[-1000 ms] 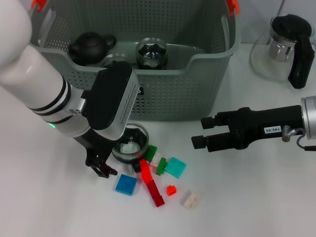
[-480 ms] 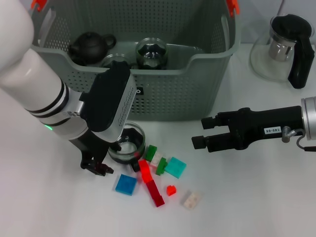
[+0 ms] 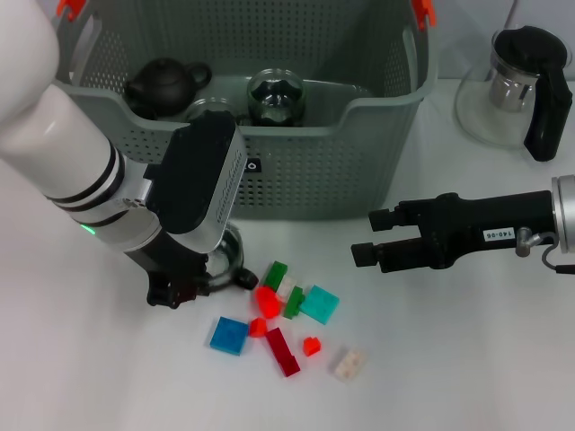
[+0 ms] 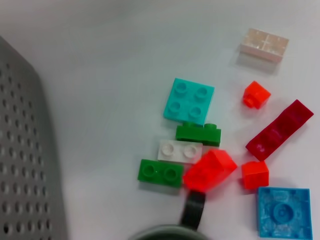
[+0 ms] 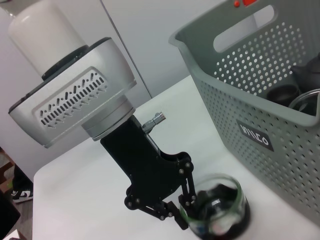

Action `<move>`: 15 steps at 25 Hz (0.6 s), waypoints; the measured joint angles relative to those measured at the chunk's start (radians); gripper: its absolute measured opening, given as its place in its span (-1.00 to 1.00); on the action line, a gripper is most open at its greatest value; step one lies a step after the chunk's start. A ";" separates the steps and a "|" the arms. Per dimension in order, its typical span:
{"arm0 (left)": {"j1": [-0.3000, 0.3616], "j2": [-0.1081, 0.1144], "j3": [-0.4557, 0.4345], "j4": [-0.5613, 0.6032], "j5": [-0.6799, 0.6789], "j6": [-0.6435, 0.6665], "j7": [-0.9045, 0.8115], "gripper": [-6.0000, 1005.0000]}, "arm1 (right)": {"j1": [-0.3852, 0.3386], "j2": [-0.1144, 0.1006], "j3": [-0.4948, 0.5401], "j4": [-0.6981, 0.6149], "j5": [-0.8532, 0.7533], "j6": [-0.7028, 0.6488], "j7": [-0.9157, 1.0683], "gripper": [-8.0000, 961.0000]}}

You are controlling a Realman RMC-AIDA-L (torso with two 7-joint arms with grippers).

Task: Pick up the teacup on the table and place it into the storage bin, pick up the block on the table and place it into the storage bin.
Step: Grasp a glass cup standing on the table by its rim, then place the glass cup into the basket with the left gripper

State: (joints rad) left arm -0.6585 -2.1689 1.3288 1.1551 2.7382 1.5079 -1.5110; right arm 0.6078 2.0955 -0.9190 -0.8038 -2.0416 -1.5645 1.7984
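Observation:
The teacup (image 3: 232, 257) is a clear glass cup standing on the white table just in front of the storage bin (image 3: 359, 171). My left gripper (image 3: 207, 285) is down at it, and its black body covers most of the cup. In the right wrist view the teacup (image 5: 220, 205) sits against the left gripper (image 5: 172, 217). The left wrist view shows the cup's rim (image 4: 160, 233) at the bottom edge. Several small blocks lie beside it, among them a red one (image 3: 267, 299), a teal plate (image 3: 319, 303) and a blue plate (image 3: 229, 335). My right gripper (image 3: 370, 238) hovers open to the right, holding nothing.
A black teapot (image 3: 164, 83) and a glass cup (image 3: 275, 96) sit inside the bin. A glass pitcher with a black handle (image 3: 521, 85) stands at the far right. Green (image 4: 198, 133), dark red (image 4: 280, 129) and beige (image 4: 264, 44) blocks lie scattered.
My left gripper has shifted left and toward the bin, and now hides more of the teacup, which moved left with it. The red blocks were nudged. The right arm has hardly moved.

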 joint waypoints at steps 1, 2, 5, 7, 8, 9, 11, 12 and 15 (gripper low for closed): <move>0.000 0.000 0.001 0.000 0.000 -0.001 0.000 -0.58 | 0.000 0.000 0.000 0.000 0.000 0.000 0.000 0.72; 0.000 0.000 0.002 -0.001 0.000 -0.001 0.000 -0.68 | 0.000 0.000 0.000 0.000 0.000 0.000 0.000 0.72; 0.000 0.000 0.002 0.001 0.000 0.001 0.000 -0.90 | 0.000 0.000 0.000 0.000 0.000 0.000 0.000 0.72; 0.000 0.000 -0.002 0.007 0.001 0.010 -0.004 -0.90 | 0.000 0.000 0.000 0.000 0.000 0.000 -0.001 0.72; 0.000 0.000 -0.005 0.017 0.001 0.027 -0.011 -0.90 | 0.000 0.000 0.000 0.000 0.000 0.000 -0.001 0.72; 0.000 0.001 -0.008 0.027 0.001 0.046 -0.019 -0.90 | 0.000 0.000 0.000 0.000 0.000 0.000 -0.001 0.72; 0.001 0.002 -0.016 0.059 0.002 0.096 -0.035 -0.90 | 0.000 -0.002 0.000 0.000 0.000 -0.001 -0.001 0.72; 0.002 0.003 -0.026 0.080 0.002 0.130 -0.043 -0.90 | 0.000 -0.003 0.000 0.000 0.000 -0.001 -0.001 0.72; 0.006 0.002 -0.083 0.173 -0.009 0.264 -0.062 -0.90 | 0.000 -0.005 0.000 0.000 0.000 -0.004 -0.001 0.72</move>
State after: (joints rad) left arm -0.6525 -2.1670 1.2460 1.3283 2.7294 1.7715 -1.5733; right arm 0.6075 2.0909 -0.9188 -0.8038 -2.0417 -1.5689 1.7977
